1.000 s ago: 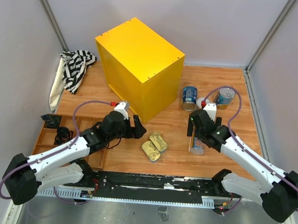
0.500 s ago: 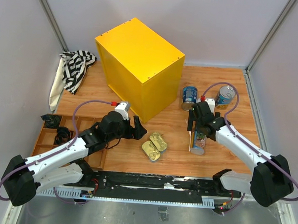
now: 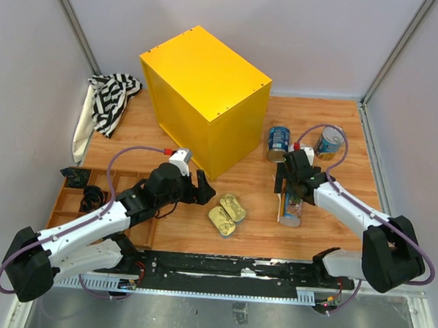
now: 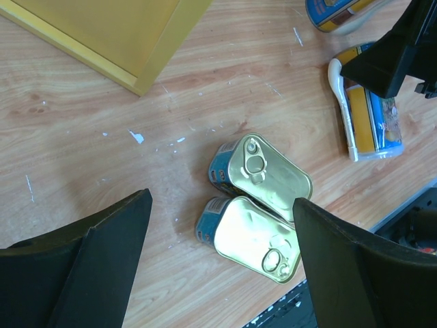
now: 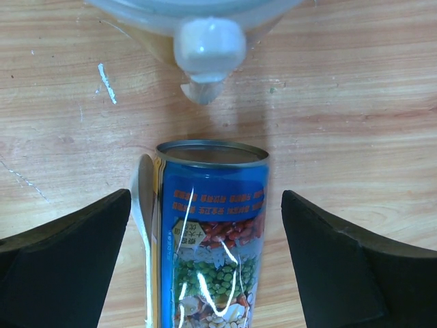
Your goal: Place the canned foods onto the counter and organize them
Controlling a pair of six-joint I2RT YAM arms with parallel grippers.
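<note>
Okay, our right gripper (image 3: 291,188) is spread wide over the slim can (image 5: 210,273) off the counter's (image 3: 208,83) near-right edge; we'd centre it, then squeeze.

Pale grey walls (image 3: 321,37) on three sides, plain, evenly lit, no hard shadows. Slanting metal posts (image 3: 72,28) up both far corners. Down below, warm wooden tabletop (image 3: 352,141), flecked with small white scuffs. Striped black-and-white cloth (image 3: 112,96) bunched at the far left, low wooden tray (image 3: 70,200) along the left edge, grey metal floor (image 3: 196,321) out front.
</note>
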